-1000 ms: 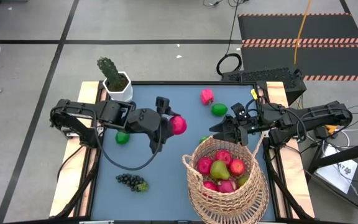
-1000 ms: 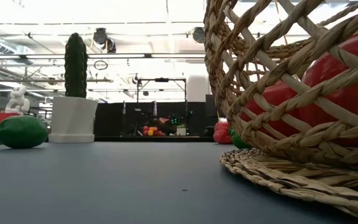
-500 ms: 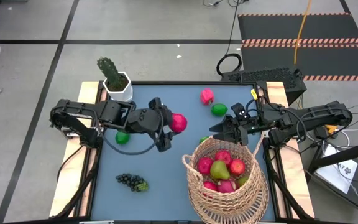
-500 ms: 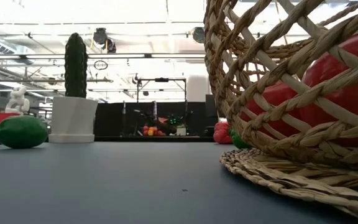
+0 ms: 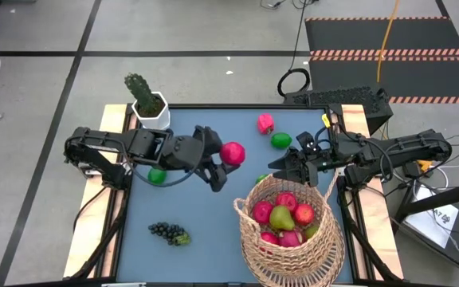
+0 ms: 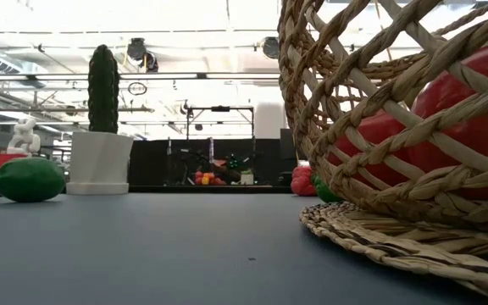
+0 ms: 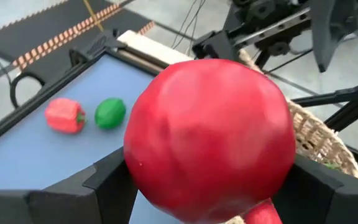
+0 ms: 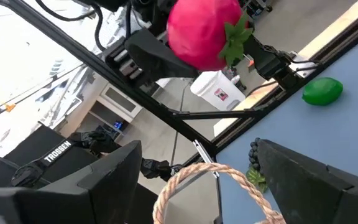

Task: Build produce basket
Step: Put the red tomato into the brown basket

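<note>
Fruit point(image 7: 209, 140) (glossy pink-red) in left pincer point(image 5: 223, 159)

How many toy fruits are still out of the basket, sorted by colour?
Pink or red: 2, the pink fruit in the left gripper and the red piece on the table.
Green: 3, the lime beside it, the lime under the left arm and the green piece just behind the basket.
Dark: 1, the grape bunch.
Total: 6.
</note>
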